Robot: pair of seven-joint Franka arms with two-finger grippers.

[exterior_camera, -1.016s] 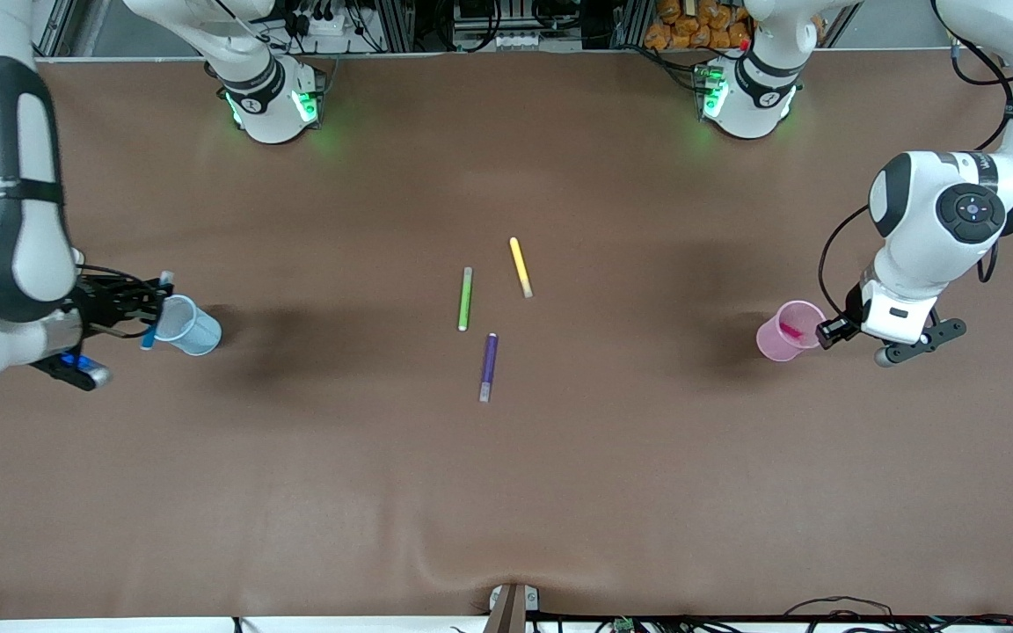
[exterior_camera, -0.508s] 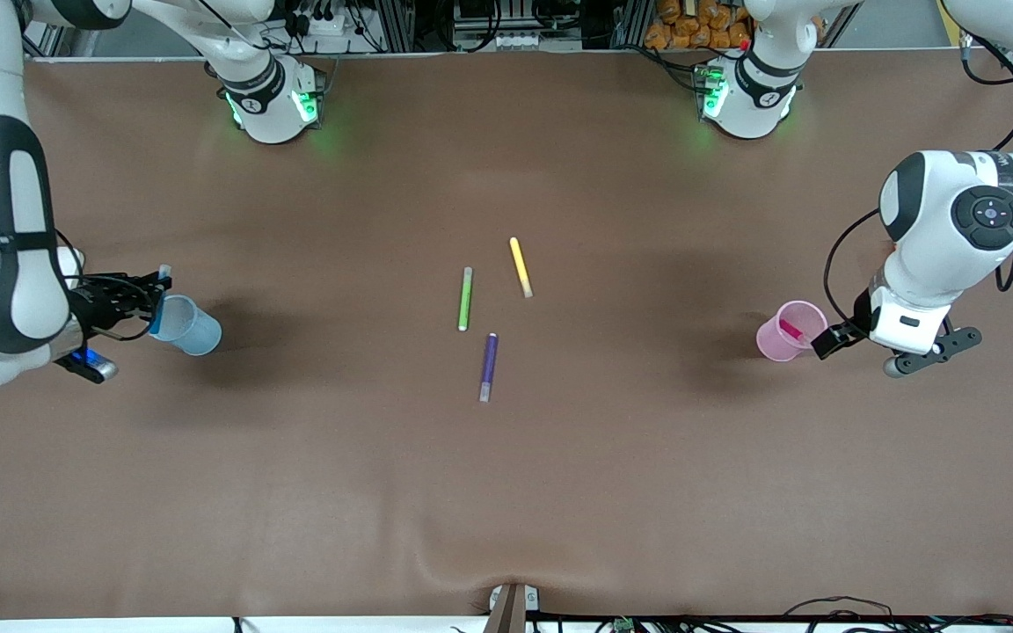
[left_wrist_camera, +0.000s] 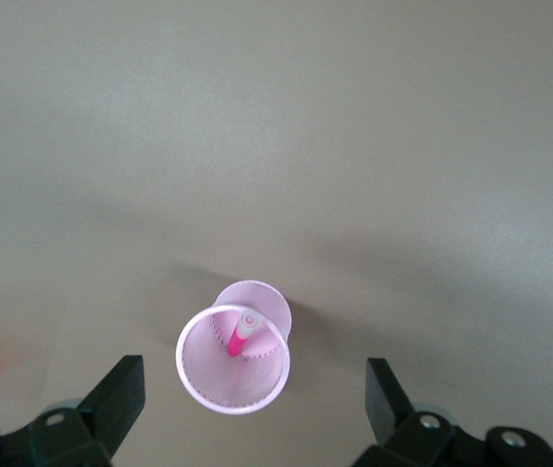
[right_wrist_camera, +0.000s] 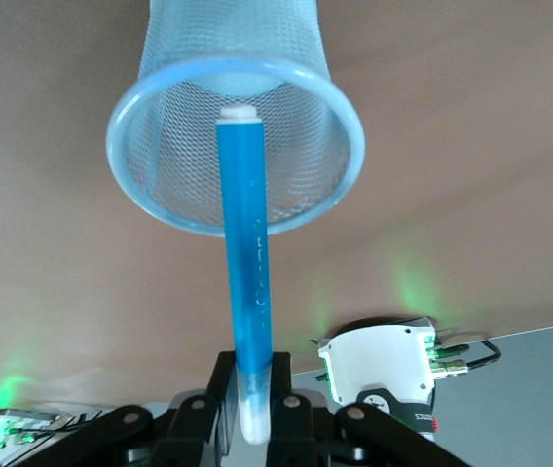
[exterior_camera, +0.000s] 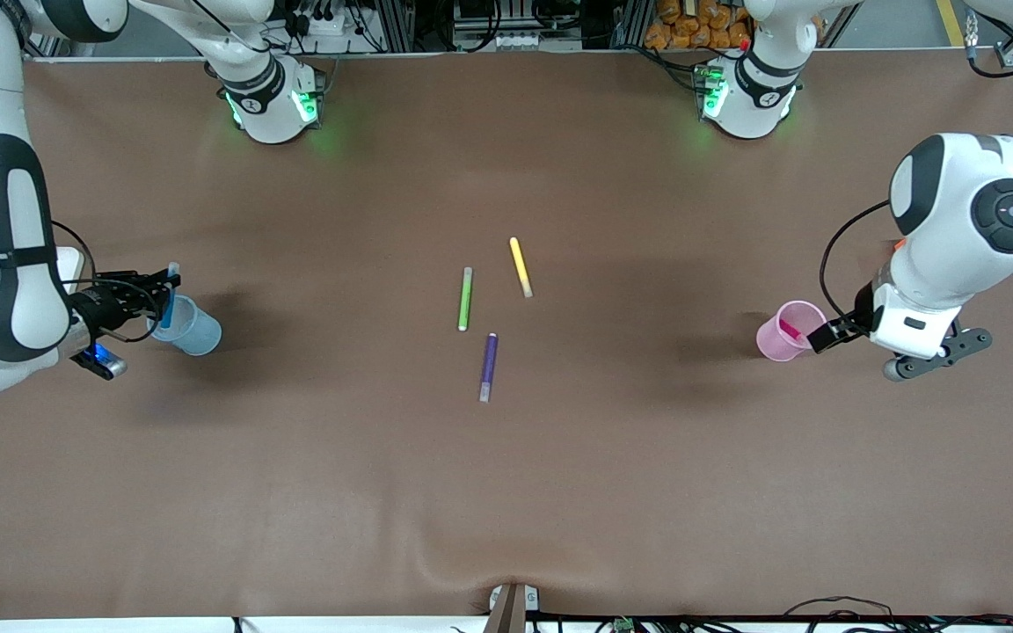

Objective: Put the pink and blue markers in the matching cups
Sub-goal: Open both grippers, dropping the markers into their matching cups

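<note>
**A:** Markers first: where are the pink one and the blue one?

**B:** The pink marker [left_wrist_camera: 239, 334] stands inside the pink cup [exterior_camera: 790, 331], leaning against its wall with its pale end up. That cup sits upright on the counter [exterior_camera: 506, 492] toward the left arm's end. The blue marker [right_wrist_camera: 246, 282] is pinched by its pale cap end in the right gripper [right_wrist_camera: 253, 413], with its other end poking into the mouth of the blue cup [right_wrist_camera: 189, 204].

**A:** Is the blue marker resting in the cup?

**B:** Its tip is past the rim, inside the mesh wall. Whether it touches the cup, I cannot tell. The blue cup stands on the counter toward the right arm's end.

**A:** And the grippers?

**B:** The right gripper [exterior_camera: 142, 294] is clenched on the blue marker, just beside the blue cup's rim [exterior_camera: 174, 318]. The left gripper [left_wrist_camera: 247, 413] is released, its fingers [left_wrist_camera: 116, 399] spread wide and holding nothing, hanging above the pink cup [left_wrist_camera: 235, 350].

**A:** Anything else on the counter?

**B:** Three loose markers lie near the middle, well apart from both cups: a yellow marker [exterior_camera: 521, 266] farthest from the front camera, a green marker [exterior_camera: 465, 299] beside it, and a purple marker [exterior_camera: 489, 367] nearest.
</note>
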